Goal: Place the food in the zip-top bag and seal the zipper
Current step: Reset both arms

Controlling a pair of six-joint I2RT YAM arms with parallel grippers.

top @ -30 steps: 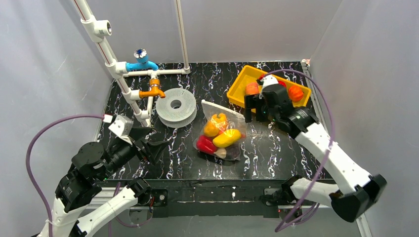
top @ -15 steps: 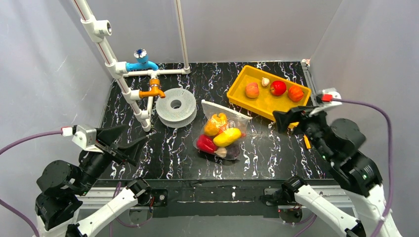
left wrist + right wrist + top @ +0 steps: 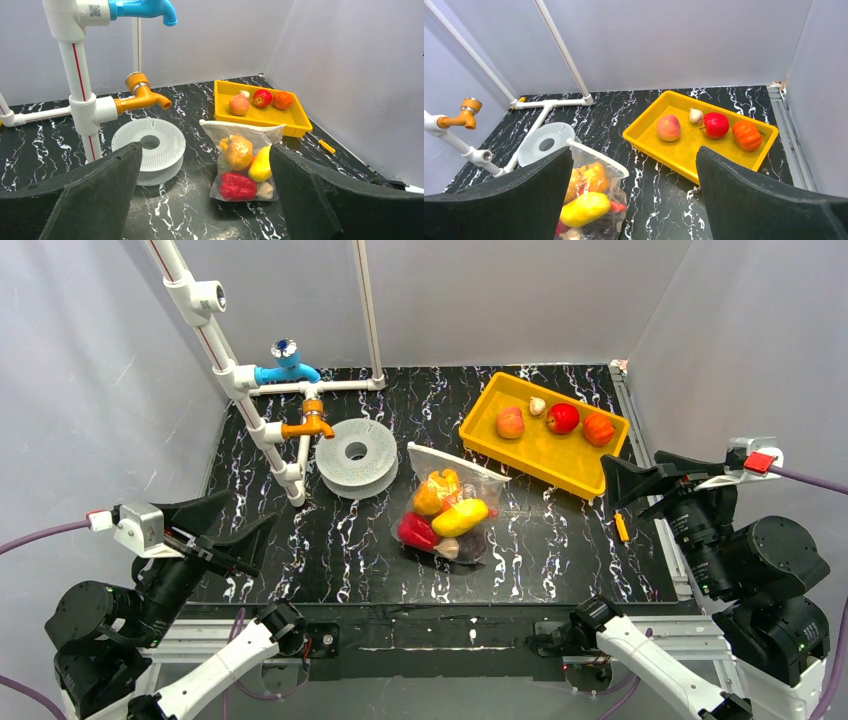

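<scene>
Black white-veined table [image 3: 350, 540], yellow tray [image 3: 545, 455], clear bag [image 3: 440, 462], red pepper [image 3: 415, 532], blue tap [image 3: 285, 370], orange tap [image 3: 308, 425]

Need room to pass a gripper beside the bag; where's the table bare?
Bare: near-left table, bordered by pipe stand, spool and bag; also near-right, between bag and tray. Tight: the gap between spool and bag.

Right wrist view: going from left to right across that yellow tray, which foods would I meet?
First the peach → garlic → red apple → orange ribbed vegetable.
</scene>
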